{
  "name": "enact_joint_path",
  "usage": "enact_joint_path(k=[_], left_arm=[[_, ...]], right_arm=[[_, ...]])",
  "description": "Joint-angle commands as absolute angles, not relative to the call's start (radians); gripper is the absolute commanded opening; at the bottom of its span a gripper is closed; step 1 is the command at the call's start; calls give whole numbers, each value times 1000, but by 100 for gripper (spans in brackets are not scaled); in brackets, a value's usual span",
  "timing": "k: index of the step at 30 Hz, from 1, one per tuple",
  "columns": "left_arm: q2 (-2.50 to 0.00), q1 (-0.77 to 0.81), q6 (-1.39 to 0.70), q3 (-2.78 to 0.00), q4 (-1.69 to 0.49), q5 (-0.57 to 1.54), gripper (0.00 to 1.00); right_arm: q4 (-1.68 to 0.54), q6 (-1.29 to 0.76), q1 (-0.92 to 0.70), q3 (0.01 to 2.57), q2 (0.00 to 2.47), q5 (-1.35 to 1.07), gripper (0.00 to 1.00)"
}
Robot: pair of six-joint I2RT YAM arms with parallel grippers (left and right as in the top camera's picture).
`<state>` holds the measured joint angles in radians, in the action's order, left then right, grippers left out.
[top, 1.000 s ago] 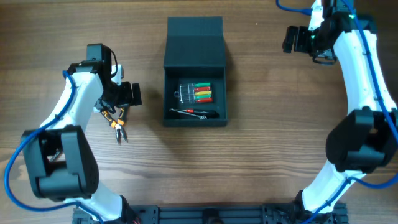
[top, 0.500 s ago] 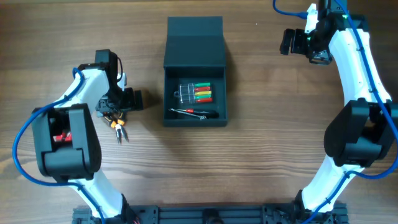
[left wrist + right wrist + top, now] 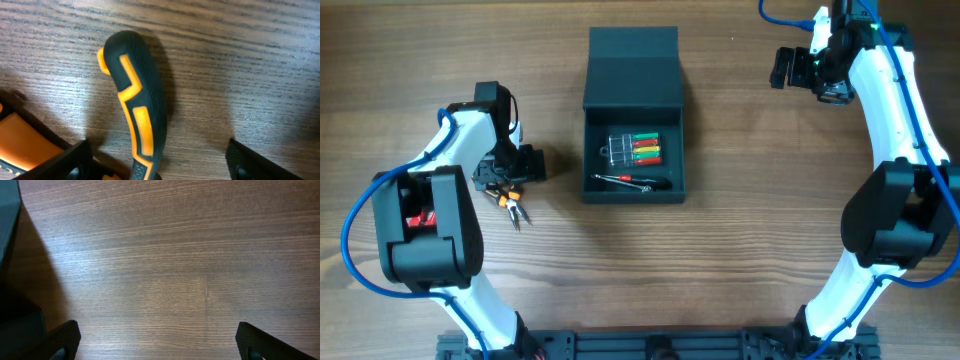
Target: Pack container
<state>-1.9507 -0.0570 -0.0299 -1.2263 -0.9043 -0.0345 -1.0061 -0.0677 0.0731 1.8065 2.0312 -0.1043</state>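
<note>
Container (image 3: 633, 150) is set at table (image 3: 770, 250) centre, lid (image 3: 633, 70) folded back toward 12 o'clock for loading. Pliers (image 3: 510, 208) are laid at its 9 o'clock; left gripper (image 3: 161, 162) is spread astride one handle (image 3: 135, 100), likely for pickup. Right gripper (image 3: 157, 342) is held apart, empty, at 2 o'clock

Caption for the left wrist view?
Open left gripper straddling a black-and-orange pliers handle lying on the wooden table.

Left claw (image 3: 502, 177) has shifted over the pliers (image 3: 512, 207).
</note>
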Motion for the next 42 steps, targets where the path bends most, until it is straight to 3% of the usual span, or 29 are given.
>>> enact_joint_path(k=[1,4,19,21,28,42], left_arm=[[-1967,-54,-34,-1230,-909,-72,76],[-1967,-54,-34,-1230,-909,-72,71],[-1967,-54,-34,-1230,-909,-72,22],[-1967,-54,-34,-1230,-909,-72,21],[-1967,-54,-34,-1231,-909,-72,4],[-1843,-34,-42,-1423,-972,171,4]], right_arm=[[-1010,-81,73,1804,2041,-120,100],[-1015,-81,73,1804,2041,-120,100],[-1027,-81,73,1804,2041,-120,100],[-1027,-81,73,1804,2041,-120,100],[-1030,-80,73,1804,2041,-120,100],[-1038,-80,73,1804,2041,-120,100]])
